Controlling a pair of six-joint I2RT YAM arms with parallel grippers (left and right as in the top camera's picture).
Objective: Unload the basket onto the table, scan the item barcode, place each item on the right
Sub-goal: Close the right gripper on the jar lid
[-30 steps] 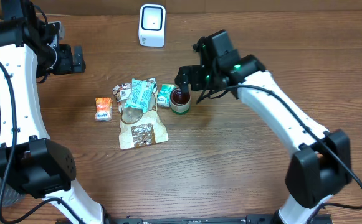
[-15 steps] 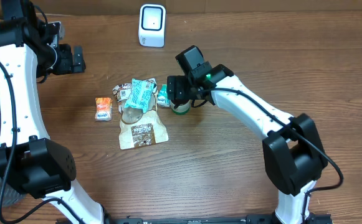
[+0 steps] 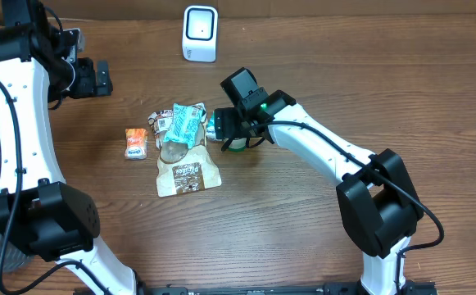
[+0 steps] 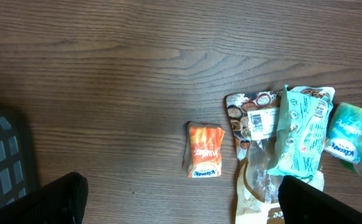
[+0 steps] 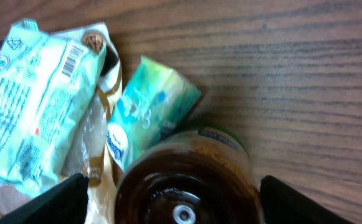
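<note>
A jar with a dark brown lid and green label stands on the wooden table, at the right end of a cluster of packets. My right gripper hangs straight over it, covering most of it from above. In the right wrist view the jar fills the space between the two black fingers, with a small gap on the left side; the right gripper is open around it. The white scanner stands at the back centre. My left gripper is open and empty at the far left, its fingertips above bare wood.
Beside the jar lie a small green tissue pack, a teal packet, a brown pouch and an orange packet. A grey basket sits at the left edge.
My right arm has swung left and come down over the jar, and its fingers have narrowed a little around it. The left arm has not moved.
</note>
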